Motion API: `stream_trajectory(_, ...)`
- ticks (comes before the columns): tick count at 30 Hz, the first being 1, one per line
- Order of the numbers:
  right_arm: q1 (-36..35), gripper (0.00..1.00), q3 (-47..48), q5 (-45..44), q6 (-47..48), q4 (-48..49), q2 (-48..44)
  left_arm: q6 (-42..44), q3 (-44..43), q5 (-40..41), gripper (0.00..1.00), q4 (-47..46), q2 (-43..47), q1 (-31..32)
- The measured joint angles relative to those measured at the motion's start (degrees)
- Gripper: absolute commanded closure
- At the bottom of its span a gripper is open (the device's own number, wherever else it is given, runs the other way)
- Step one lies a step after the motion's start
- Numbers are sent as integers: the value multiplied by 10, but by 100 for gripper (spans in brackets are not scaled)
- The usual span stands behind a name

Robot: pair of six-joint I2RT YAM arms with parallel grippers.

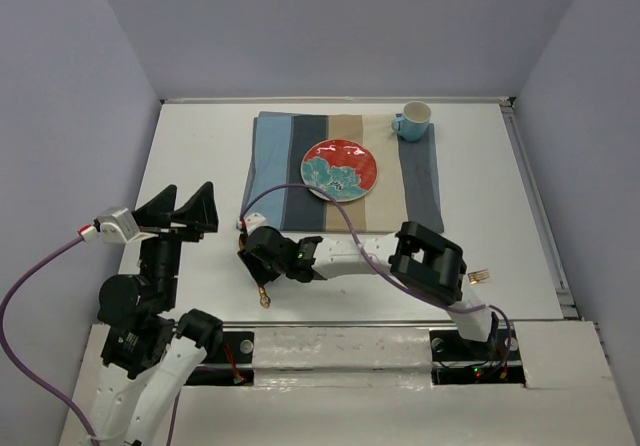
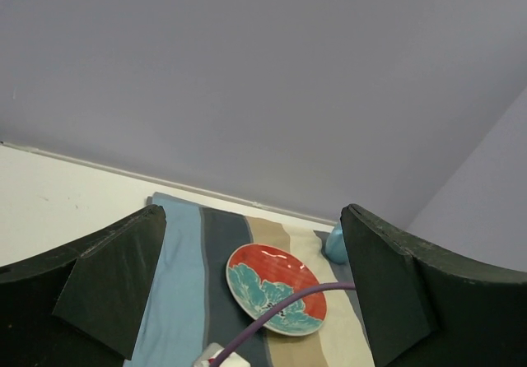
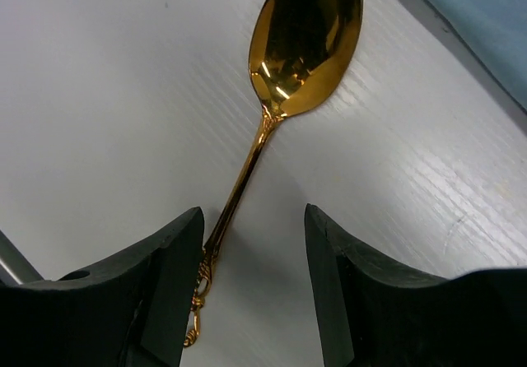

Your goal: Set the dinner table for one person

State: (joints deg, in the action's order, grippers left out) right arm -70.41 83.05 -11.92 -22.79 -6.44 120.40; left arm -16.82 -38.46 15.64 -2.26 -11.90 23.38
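The white dinner table (image 1: 200, 146) holds a striped mat (image 1: 290, 156) with a red and teal plate (image 1: 340, 169) on it. A blue mug (image 1: 413, 120) stands on the mat's far right corner. A gold spoon (image 3: 309, 34) lies flat on the table near the mat's near left corner. My right gripper (image 3: 254, 235) is open and low over the spoon's handle, which runs close beside the left finger. In the top view only the spoon's handle end (image 1: 264, 297) shows below the right gripper (image 1: 256, 266). My left gripper (image 1: 185, 211) is open, empty and raised at the left.
A gold fork (image 1: 479, 275) lies near the front right, partly behind the right arm's elbow. The left wrist view shows the plate (image 2: 276, 289), the mug (image 2: 335, 245), the mat (image 2: 177, 276) and a purple cable (image 2: 280, 311). A raised rim edges the table's right side.
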Motion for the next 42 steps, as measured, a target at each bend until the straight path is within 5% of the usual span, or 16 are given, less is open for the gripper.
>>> stream_trajectory(6,-6,46,62,-13,-2,-23,42,0,0,-2,1,0,6,0)
stream_trajectory(15,-12,67,114,-36,-8,-51,77,-2,0,-3,1,0,11,0)
stream_trajectory(20,-19,100,116,-60,-12,-60,79,-2,0,-4,1,0,11,0)
stream_trajectory(29,-32,100,99,-95,-35,-51,70,-2,0,-4,1,0,15,0)
stream_trajectory(34,-9,100,-11,-112,-41,-55,-47,-2,0,-4,1,0,16,3)
stream_trajectory(38,59,100,-94,-117,-37,-33,-169,-2,0,-4,1,0,17,7)
stream_trajectory(42,204,100,-157,-123,-23,-11,-274,-2,0,-5,1,0,20,10)
